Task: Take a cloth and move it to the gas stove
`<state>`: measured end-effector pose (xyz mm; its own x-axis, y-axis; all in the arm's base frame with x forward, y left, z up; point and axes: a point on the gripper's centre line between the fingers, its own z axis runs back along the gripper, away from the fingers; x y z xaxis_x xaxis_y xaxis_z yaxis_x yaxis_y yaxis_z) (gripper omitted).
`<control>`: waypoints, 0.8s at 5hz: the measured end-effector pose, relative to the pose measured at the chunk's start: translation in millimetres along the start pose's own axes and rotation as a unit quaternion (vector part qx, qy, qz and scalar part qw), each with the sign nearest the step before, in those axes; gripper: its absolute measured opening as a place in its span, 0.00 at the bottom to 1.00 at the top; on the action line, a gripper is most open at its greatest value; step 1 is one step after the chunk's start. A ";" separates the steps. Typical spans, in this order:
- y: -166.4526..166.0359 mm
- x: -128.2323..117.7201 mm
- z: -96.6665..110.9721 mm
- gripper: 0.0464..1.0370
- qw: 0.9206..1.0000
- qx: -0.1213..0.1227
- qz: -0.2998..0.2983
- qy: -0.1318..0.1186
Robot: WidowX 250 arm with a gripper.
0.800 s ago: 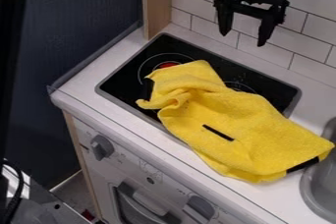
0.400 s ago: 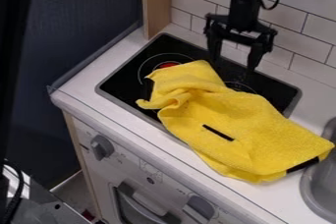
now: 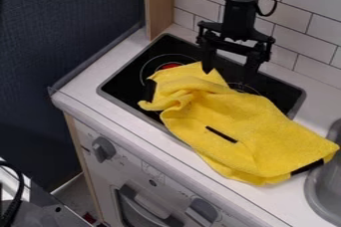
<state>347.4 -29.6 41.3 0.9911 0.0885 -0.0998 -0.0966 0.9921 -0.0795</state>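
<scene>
1. Where my view begins at the far left, I see a dark blue panel [image 3: 67, 37], with a metal unit [image 3: 50, 208] and a black cable [image 3: 17, 196] in the lower corner.
2. Next comes the white counter [image 3: 73, 91], its left end edged by a clear strip. Under it, on the white front, I have one grey knob [image 3: 103, 149].
3. A wooden post [image 3: 158, 4] stands at the back of the counter, just beside the stove's rear left corner.
4. The stove [image 3: 118, 90] is a black plate with a grey rim, set into the counter. A red spot [image 3: 171, 65] shows on its left ring. Below, on the front, are a handle [image 3: 145, 210] and a second knob [image 3: 203, 210].
5. My cloth [image 3: 233, 116] is yellow, bunched at its left end and flatter to the right. It lies over much of the stove, crosses the rim and runs onto the counter. A short black strip [image 3: 221, 134] marks its middle.
6. I have the gripper [image 3: 228, 75] pointing down over the back of the stove, its two fingers spread well apart and nothing held between them. The left finger's tip overlaps the cloth's upper edge in my view; I can't tell whether they touch.
7. White tiles [image 3: 299, 7] cover the wall behind.
8. At the far right, a grey basin [image 3: 326, 186] sits beside the cloth's right end.
</scene>
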 end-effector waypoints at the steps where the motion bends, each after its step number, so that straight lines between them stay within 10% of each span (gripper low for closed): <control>1: 0.2 -21.9 1.3 0.96 1.000 0.000 0.011 -0.011; 4: -23.6 -39.2 -53.8 0.96 0.999 -0.007 -0.026 -0.036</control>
<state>305.9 -61.2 -6.2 0.9988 0.0434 -0.0232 -0.0454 0.9943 -0.0961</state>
